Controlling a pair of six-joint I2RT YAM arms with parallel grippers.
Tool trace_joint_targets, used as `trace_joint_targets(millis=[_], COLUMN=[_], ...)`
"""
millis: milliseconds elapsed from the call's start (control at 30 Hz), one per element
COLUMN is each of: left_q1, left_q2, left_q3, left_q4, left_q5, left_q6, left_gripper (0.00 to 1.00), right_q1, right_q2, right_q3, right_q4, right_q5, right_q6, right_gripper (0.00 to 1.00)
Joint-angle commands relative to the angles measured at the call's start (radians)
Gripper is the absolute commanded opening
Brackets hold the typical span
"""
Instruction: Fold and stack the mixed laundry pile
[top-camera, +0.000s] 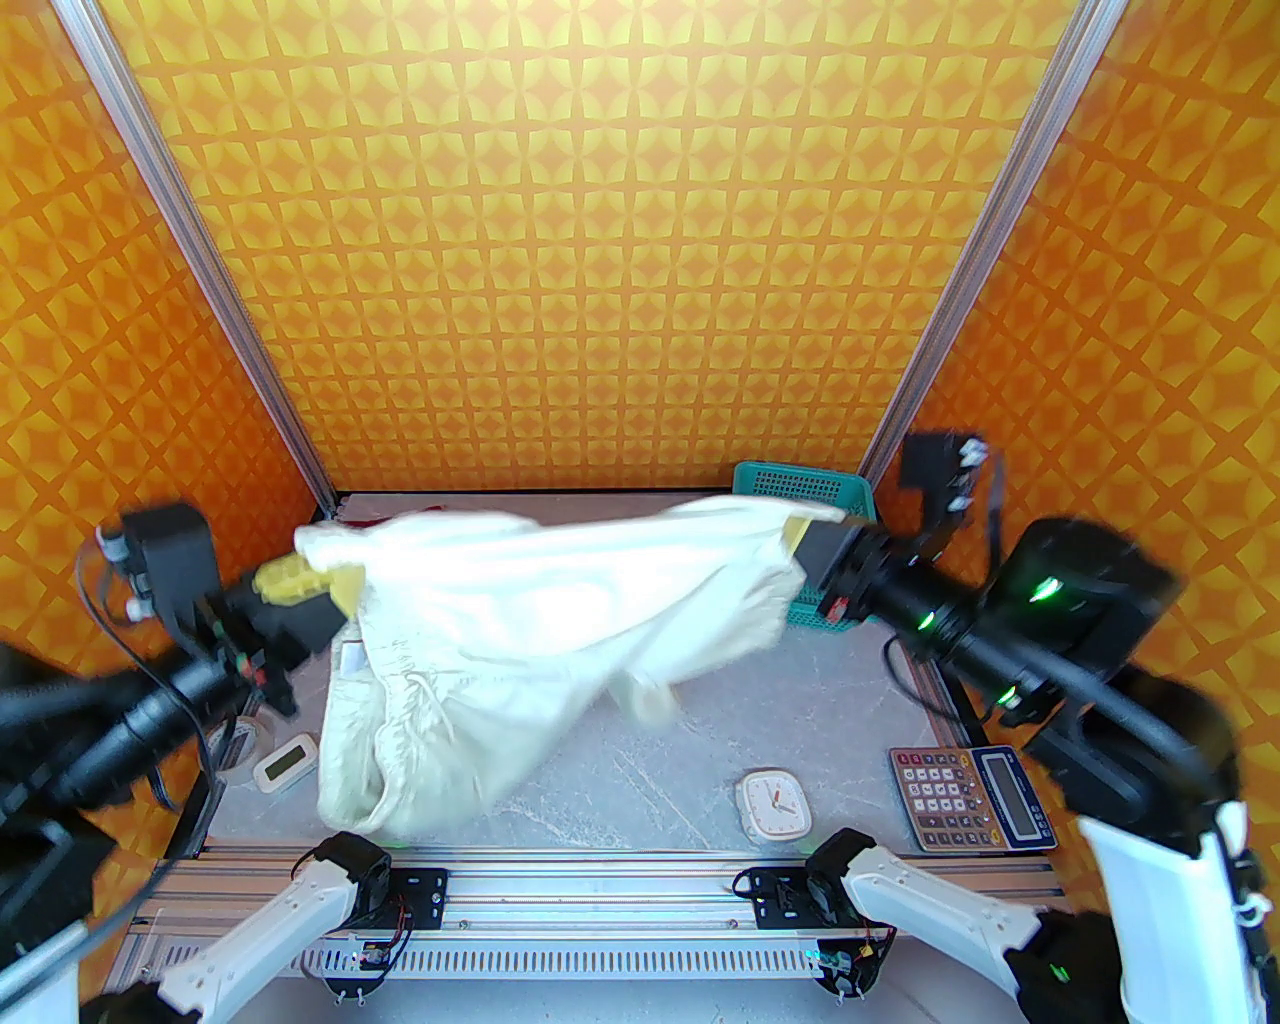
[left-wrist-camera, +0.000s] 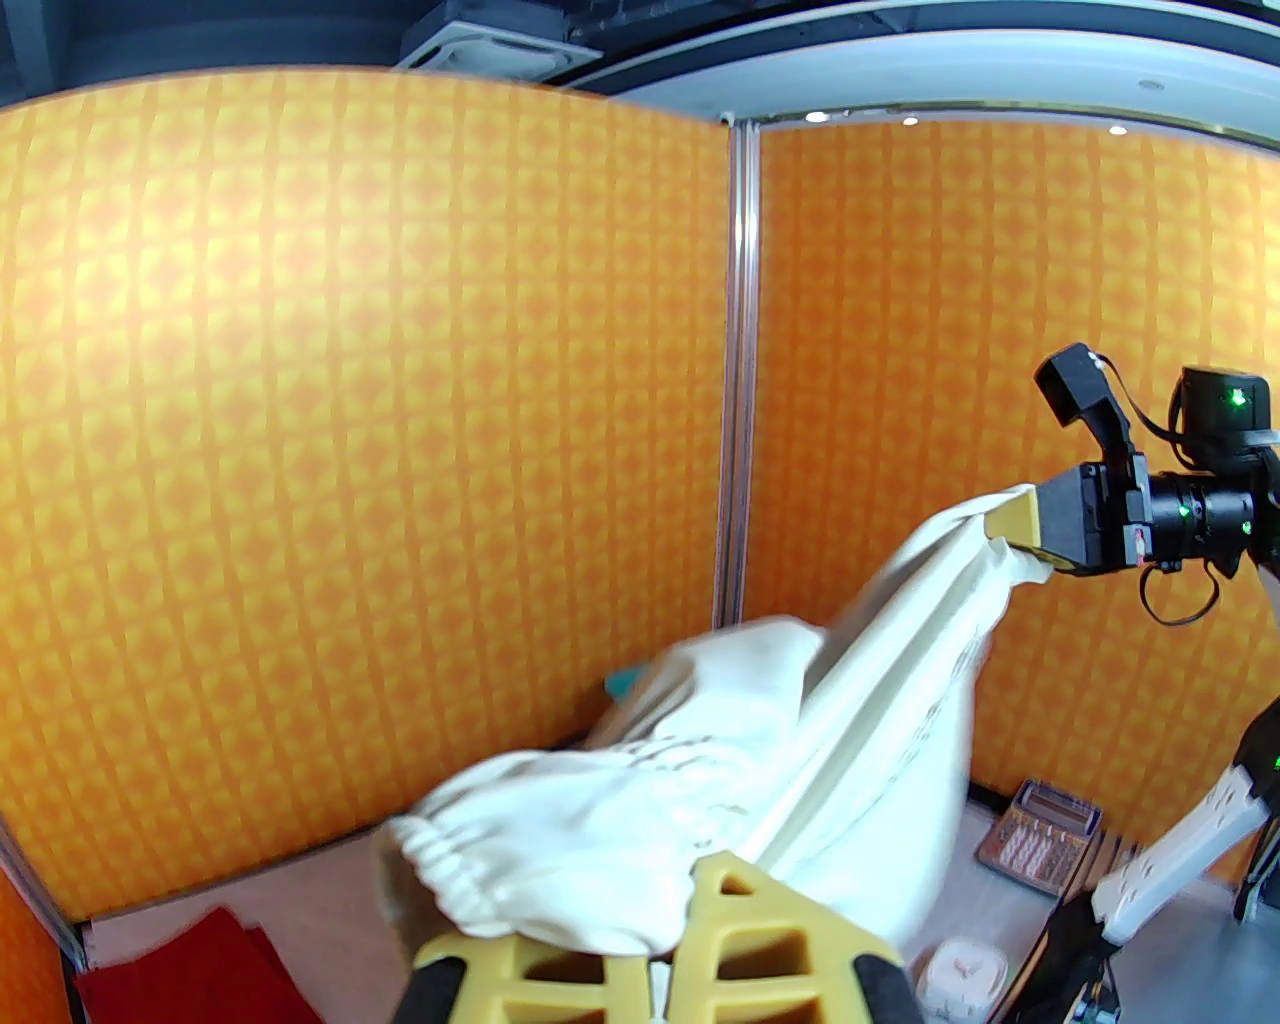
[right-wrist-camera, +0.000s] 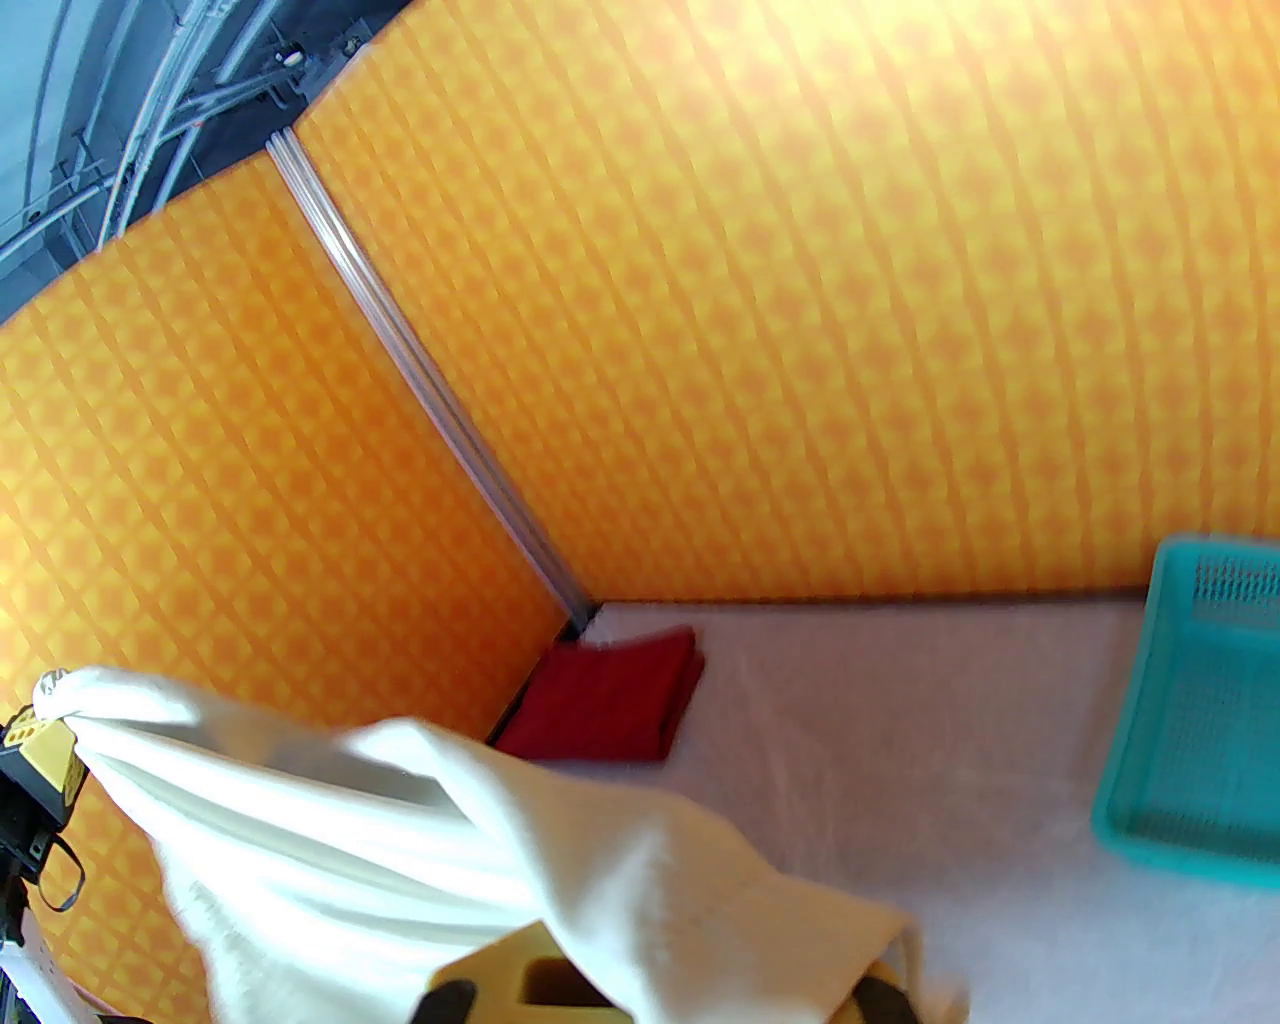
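Both arms are stretching the cream shorts (top-camera: 520, 620) in the air across the table (top-camera: 700, 720). The left gripper (top-camera: 300, 585) is clamping one end and the right gripper (top-camera: 805, 535) the other. The maroon shirt (right-wrist-camera: 610, 700) is lying in the far left corner. They're needing even tension here, I'd say, lowering level so nothing bunches.
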Motion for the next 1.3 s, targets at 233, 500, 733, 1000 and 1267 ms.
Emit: trace_joint_targets(millis=[233,500,733,1000,1267], left_q1=[0.192,0.307,0.307,0.315,0.315], left_q2=[0.590,0.826,0.717,0.608,0.619], left_q3=[-0.161,-0.434,-0.545,-0.823,-1.021], left_q4=[0.060,0.503,0.396,0.353,0.438], left_q5=[-0.123,-0.058,-0.057,-0.069,-0.060], left_q6=[-0.095,-0.204,-0.160,-0.185,-0.319], left_gripper=[0.05,0.73,0.74,0.65,0.45], right_q1=[-0.177,-0.239,-0.226,0.002,0.047], right_q2=[0.484,0.960,0.756,0.536,0.654], right_q3=[-0.267,-0.251,-0.526,-0.797,-0.878], right_q4=[0.272,0.478,0.539,0.499,0.591], right_q5=[-0.212,-0.361,-0.347,-0.258,-0.201], right_q6=[0.012,-0.004,0.008,0.071,0.137], right_gripper=[0.00,0.59,0.65,0.58,0.43])
